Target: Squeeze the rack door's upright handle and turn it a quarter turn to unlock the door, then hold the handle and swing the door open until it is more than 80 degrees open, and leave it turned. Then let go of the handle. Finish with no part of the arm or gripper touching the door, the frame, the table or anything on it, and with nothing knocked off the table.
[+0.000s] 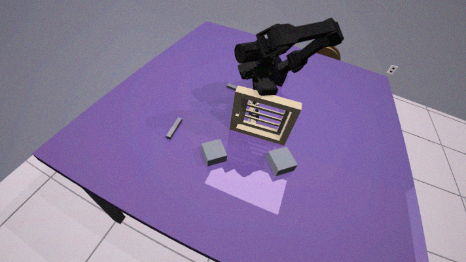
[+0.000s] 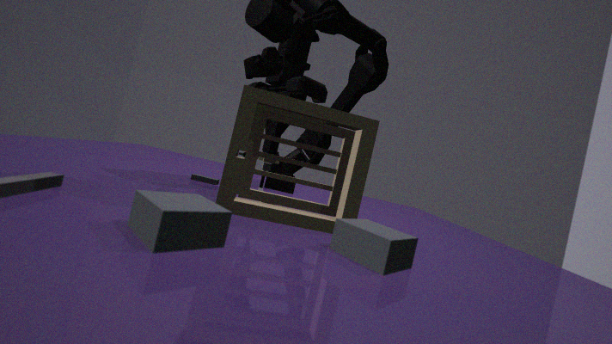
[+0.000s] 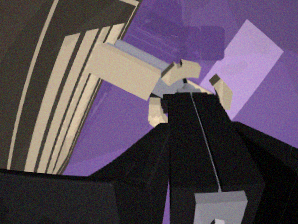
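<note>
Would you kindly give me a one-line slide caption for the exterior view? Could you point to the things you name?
The arm (image 1: pixel 299 31) (image 2: pixel 315 9) bends behind the barred door (image 1: pixel 262 115) (image 2: pixel 296 168), with two grey blocks (image 1: pixel 213 150) (image 2: pixel 180 220) in front.

top looks steeply down from afar, exterior low and nearer; both share the barred frame (image 1: pixel 294 121) (image 2: pixel 368 159).

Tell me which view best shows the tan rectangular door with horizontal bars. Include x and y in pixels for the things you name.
The exterior view: the tan barred door (image 1: pixel 266 109) (image 2: pixel 342 172) (image 3: pixel 51 100) appears nearly face-on. The top view foreshortens it from above; the wrist view shows only part, steeply angled.
</note>
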Robot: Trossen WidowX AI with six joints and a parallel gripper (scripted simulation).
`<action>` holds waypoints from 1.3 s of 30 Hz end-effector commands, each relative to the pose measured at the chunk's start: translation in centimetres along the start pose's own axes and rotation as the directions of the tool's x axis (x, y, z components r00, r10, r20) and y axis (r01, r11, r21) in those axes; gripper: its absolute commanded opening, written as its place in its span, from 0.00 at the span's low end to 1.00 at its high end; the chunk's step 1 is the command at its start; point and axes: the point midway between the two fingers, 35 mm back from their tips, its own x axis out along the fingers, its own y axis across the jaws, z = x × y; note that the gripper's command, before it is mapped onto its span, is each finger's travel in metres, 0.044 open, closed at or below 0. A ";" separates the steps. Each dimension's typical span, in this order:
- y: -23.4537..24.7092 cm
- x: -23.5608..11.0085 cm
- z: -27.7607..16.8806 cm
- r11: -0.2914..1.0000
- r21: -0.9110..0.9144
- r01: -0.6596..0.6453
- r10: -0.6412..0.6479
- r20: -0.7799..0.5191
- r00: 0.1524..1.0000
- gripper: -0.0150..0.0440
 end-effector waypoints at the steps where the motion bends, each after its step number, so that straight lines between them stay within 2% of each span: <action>1: 0.0 0.2 -0.1 0.982 0.190 -0.001 0.002 -0.008 1.000 0.30; 7: 0.0 0.2 -0.1 0.884 0.468 0.002 0.002 -0.008 1.000 0.30; 14: 0.0 0.2 -0.1 0.680 0.733 0.005 0.002 -0.008 1.000 0.30; 25: 0.0 0.2 -0.1 0.656 0.755 0.005 0.002 -0.008 1.000 0.30; 35: 0.0 0.2 -0.1 0.656 0.755 0.005 0.002 -0.008 1.000 0.74; 39: 0.0 0.2 -0.1 0.710 0.704 0.004 0.002 -0.008 1.000 0.76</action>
